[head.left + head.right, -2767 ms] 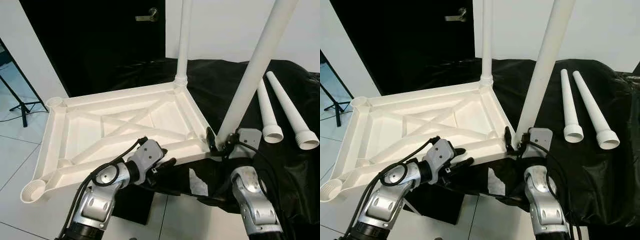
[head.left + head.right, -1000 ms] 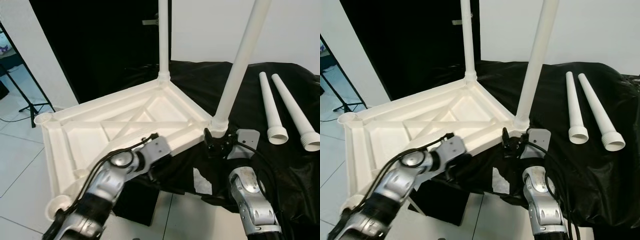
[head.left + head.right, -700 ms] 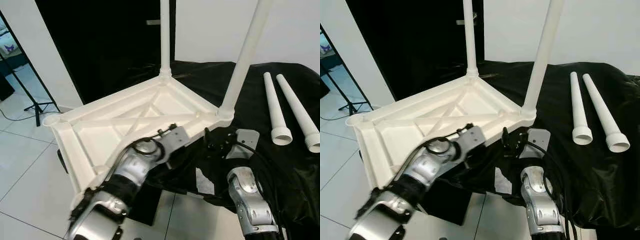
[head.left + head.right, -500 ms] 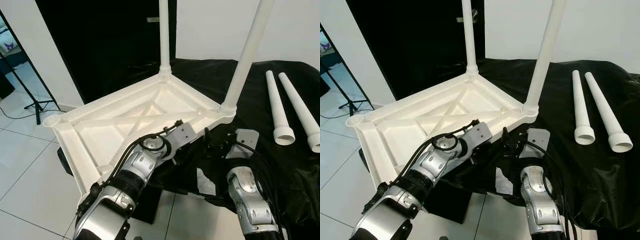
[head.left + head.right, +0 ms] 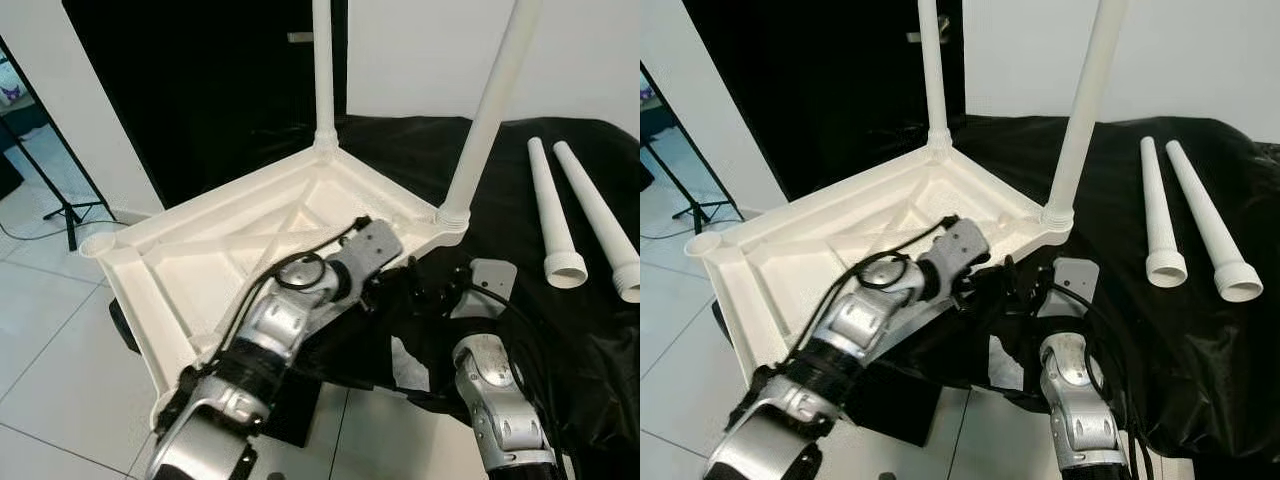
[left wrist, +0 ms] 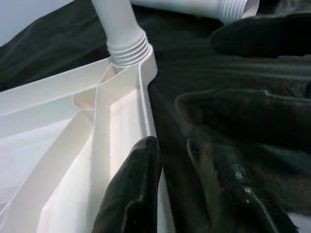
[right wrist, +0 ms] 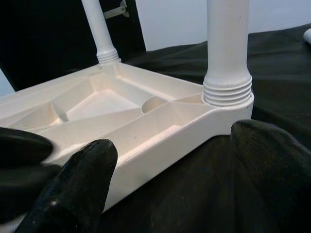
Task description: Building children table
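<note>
Our left gripper (image 6: 170, 165) is open at the near rim of the upside-down white plastic children's tabletop (image 5: 190, 260), one black finger (image 6: 131, 194) inside the rim and the other outside against the black cloth. It is close to the corner that carries a leg.

Our right gripper (image 7: 170, 160) sits just in front of that same corner, its two fingers (image 7: 82, 179) spread wide apart and holding nothing, with the tabletop's edge between and beyond them. We can't see it touching the plastic.

The tabletop shows its ribbed underside, a shallow tray of cross-braced pockets, and those we can see have nothing in them. Two long white plastic table legs are screwed into threaded sockets and stand upright: one at the near right corner (image 5: 490, 110), one at the far corner (image 5: 322, 70). An open round socket (image 5: 97, 244) at the left corner has no leg in it.

The tabletop rests partly on a worktop covered in wrinkled black cloth (image 5: 520, 210) and overhangs the white tiled floor (image 5: 50, 360) on the left. Two more loose white legs (image 5: 575, 215) lie side by side on the cloth, well off to the right, wide ends toward us.
</note>
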Robot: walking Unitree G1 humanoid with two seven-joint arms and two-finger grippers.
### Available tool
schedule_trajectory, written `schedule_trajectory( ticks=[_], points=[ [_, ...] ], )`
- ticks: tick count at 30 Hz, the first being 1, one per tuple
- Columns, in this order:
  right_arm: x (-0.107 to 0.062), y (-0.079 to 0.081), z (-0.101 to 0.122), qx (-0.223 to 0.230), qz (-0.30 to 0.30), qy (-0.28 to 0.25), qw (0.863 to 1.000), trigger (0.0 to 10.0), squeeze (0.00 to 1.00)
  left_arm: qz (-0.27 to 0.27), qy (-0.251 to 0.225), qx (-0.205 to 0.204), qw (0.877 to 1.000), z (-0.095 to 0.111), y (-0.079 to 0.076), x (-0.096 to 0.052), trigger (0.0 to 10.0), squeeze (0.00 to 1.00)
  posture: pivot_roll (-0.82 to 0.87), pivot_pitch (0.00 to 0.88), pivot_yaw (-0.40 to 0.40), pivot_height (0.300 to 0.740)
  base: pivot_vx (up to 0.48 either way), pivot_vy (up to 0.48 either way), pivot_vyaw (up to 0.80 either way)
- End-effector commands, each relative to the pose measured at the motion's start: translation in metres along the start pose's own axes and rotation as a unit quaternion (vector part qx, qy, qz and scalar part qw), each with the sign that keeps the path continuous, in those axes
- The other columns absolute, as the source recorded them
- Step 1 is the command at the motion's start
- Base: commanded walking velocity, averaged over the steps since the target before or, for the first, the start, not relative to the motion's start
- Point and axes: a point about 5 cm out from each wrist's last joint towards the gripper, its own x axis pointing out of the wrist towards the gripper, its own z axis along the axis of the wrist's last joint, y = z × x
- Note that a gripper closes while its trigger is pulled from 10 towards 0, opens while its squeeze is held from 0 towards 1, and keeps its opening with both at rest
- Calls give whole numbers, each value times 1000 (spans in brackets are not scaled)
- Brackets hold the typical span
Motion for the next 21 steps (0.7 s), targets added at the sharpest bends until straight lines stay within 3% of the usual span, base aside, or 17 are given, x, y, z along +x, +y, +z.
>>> schedule_trajectory(
  ticks=[1,3,4,6,11,14,15,16,18,21],
  points=[
    [0,0,-6,0,-2,15,1000,10000,0,-2,2,2,1000,-4,5,-12,10000,0,7,0,45,740,0,0,0],
    [-1,0,-8,-2,-4,22,1000,10000,0,5,19,12,1000,-12,14,-29,10000,0,10,0,45,740,0,0,0],
    [-1,0,-8,-2,-4,22,1000,10000,0,5,19,12,1000,-12,14,-29,10000,0,10,0,45,740,0,0,0],
    [0,0,-10,-2,-6,27,1000,10000,0,16,30,17,999,-20,24,-50,10000,0,11,0,44,740,0,0,0],
    [0,0,-11,0,-6,30,1000,10000,0,23,43,18,999,-26,32,-66,10000,0,14,0,41,740,0,0,0],
    [0,0,-14,0,-6,36,999,10000,0,34,83,29,996,-37,45,-104,10000,0,20,0,39,740,0,0,0],
    [0,0,-14,0,-6,36,999,10000,0,34,83,29,996,-37,45,-104,10000,0,20,0,39,740,0,0,0],
    [0,0,-14,0,-5,37,999,10000,0,37,98,29,994,-41,48,-115,10000,0,24,0,37,740,0,0,0],
    [0,0,-14,0,-5,37,999,10000,0,37,98,29,994,-41,48,-115,10000,0,24,0,37,740,0,0,0],
    [0,0,-14,0,-2,37,999,10000,0,69,149,24,986,-57,61,-148,10000,0,31,0,34,740,0,0,0]
  ],
)
